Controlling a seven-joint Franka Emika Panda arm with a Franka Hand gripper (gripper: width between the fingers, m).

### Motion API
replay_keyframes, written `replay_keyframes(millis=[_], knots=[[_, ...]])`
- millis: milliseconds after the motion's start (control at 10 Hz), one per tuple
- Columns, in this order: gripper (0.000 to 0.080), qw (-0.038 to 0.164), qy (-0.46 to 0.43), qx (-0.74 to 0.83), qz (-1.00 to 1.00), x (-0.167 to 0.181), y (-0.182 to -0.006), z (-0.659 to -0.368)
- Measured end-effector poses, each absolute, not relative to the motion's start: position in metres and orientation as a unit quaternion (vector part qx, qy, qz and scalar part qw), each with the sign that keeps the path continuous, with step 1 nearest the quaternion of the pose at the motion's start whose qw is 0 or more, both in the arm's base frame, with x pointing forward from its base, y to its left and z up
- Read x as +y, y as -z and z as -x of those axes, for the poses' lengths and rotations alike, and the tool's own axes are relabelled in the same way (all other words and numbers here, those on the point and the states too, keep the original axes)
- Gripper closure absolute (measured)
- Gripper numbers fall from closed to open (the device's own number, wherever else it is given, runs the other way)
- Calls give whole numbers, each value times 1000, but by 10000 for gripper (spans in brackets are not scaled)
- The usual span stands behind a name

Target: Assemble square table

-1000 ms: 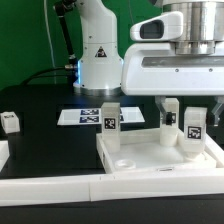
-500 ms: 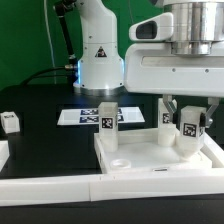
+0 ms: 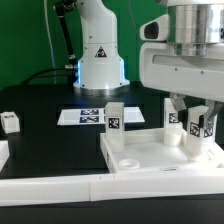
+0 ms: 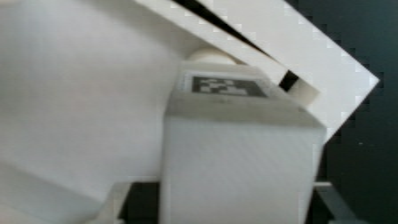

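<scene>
The white square table top (image 3: 150, 158) lies rim-up at the exterior view's right. A tagged leg block (image 3: 115, 117) stands at its back left corner, and another leg block (image 3: 172, 112) stands at the back right. My gripper (image 3: 200, 128) comes down from above and is shut on a third leg block (image 3: 202, 130) standing in the top's right side. In the wrist view this leg (image 4: 231, 130) fills the space between the gripper (image 4: 222, 205) fingers, with the tray's rim beyond it. One loose leg block (image 3: 10, 122) sits far left on the black table.
The marker board (image 3: 85, 116) lies flat behind the table top. Long white border bars (image 3: 90, 187) run along the front edge, and another piece (image 3: 3, 152) sits at the left. The arm's white base (image 3: 100, 55) stands at the back.
The jaws closed in on the leg block. The gripper then shifted toward the exterior view's right, and the table top with its standing legs slid along with it.
</scene>
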State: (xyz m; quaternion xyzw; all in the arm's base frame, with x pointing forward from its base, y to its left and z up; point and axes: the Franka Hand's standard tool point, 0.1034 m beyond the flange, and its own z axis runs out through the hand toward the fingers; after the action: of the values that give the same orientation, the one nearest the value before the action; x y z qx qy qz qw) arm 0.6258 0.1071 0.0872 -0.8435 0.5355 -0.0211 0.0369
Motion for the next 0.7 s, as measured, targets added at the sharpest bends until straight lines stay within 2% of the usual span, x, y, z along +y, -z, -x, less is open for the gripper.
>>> replay_keyframes(millis=[100,200,600,700], knots=[[506,64,21,608,791,108,-86,-630],[506,72,17,640,765,107,-86,-630],[505,69,12,685,725,101,-83,-628],[356,69,13,680,730,101,-83,-628]])
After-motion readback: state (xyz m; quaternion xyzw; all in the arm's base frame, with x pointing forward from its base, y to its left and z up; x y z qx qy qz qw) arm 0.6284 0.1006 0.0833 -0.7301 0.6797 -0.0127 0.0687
